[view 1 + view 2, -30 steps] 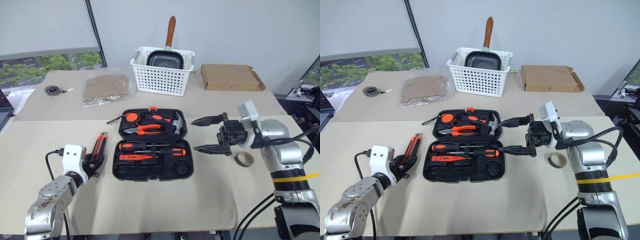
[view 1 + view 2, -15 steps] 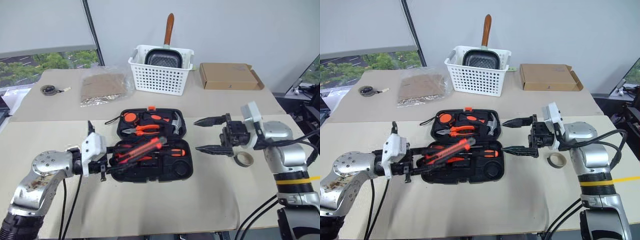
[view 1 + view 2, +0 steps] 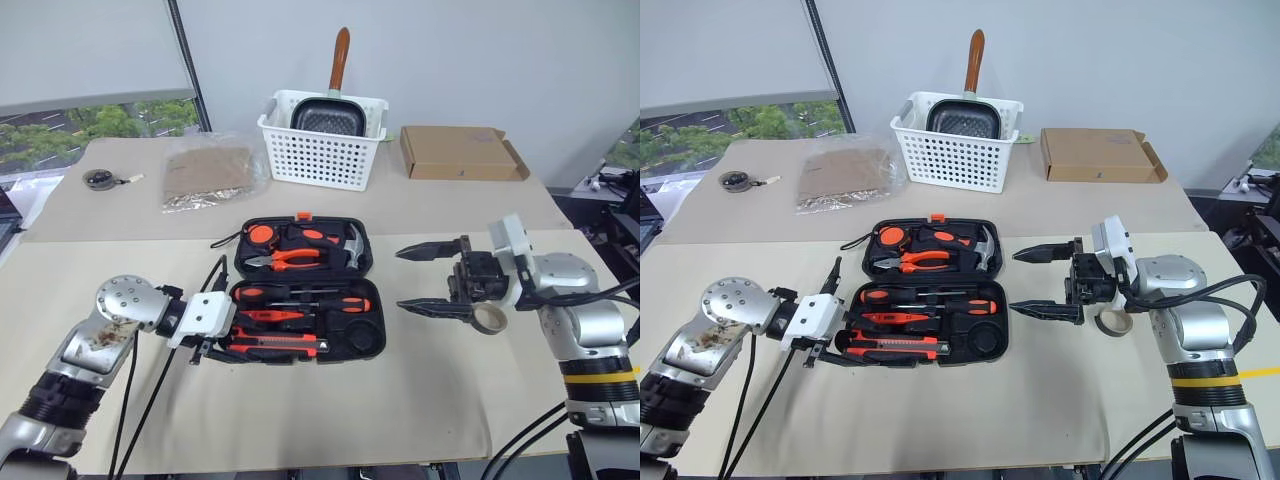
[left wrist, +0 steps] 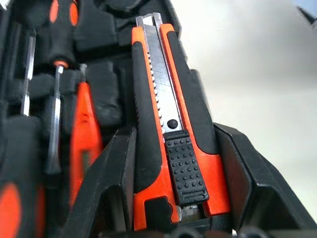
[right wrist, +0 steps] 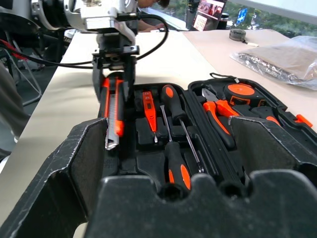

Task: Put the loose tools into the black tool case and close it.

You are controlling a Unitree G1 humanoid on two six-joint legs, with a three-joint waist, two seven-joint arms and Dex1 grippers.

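Left wrist view: left fingers (image 4: 119, 173) gripped knife (image 4: 166, 129), lowered toward the case (image 3: 362, 345) front recess for seating. Right gripper (image 3: 432, 280) spread wide, idle beside tape (image 3: 489, 319).

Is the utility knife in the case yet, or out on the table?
In, still gripped: the utility knife lies along the black tool case front row, left end effector clamped on its handle.

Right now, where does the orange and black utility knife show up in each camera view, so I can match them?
Left eye: utility knife along the near edge of the black tool case, held by the left claw.
Right eye: same spot.
Left wrist: centre, between the fingers.
Right wrist: far left of the case.
Shared landmark: the slim red screwdriver beside it.
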